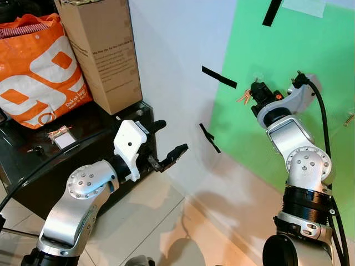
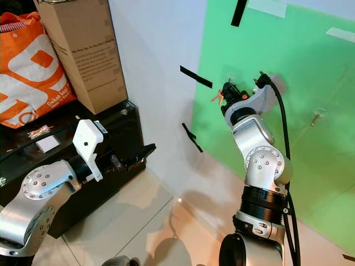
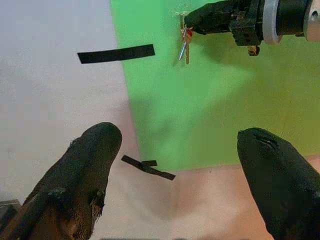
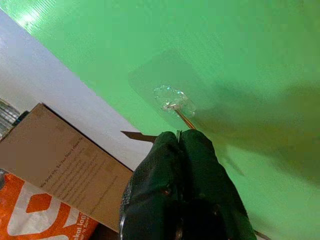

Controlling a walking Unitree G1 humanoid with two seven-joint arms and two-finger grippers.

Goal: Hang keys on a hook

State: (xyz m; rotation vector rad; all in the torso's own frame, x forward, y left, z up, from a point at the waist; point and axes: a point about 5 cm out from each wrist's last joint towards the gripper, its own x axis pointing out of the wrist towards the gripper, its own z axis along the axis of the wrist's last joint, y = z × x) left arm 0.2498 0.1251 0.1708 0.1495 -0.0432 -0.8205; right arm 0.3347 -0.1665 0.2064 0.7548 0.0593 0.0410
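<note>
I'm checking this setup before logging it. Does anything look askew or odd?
Black tape strips on the wall sit at mismatched slants, one low down crossed and crooked. The right hand holds the keys at the clear hook; nothing looks spilled or broken.

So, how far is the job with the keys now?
Done: the right gripper has the keys and has raised them to the clear hook on the green wall. In hand: its shut fingers hold the ring right at the hook; I cannot tell if it is over it. Left: seat the ring, let go, pull back. The left gripper hangs open, low and apart from it.
</note>
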